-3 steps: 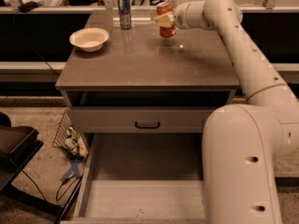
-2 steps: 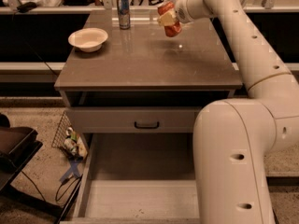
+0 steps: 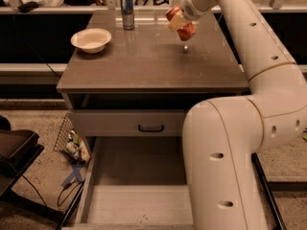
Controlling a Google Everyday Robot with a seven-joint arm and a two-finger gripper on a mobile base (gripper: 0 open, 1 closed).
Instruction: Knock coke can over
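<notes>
Coke can (image 3: 187,31) is tilted at the back right of the bench (image 3: 144,66), right in the gripper (image 3: 177,22), its long axis running from upper left down to lower right. One pale finger crosses its middle, so I read the fingers as pinching it. The far finger is hidden behind the can. Its base does not touch the bench.

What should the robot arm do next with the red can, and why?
Probably tip the coke can a little further and lower it onto the table. The can leans at the gripper, over the table's back right part, and seems to be off the tabletop rather than lying on it, so it isn't knocked over yet.
</notes>
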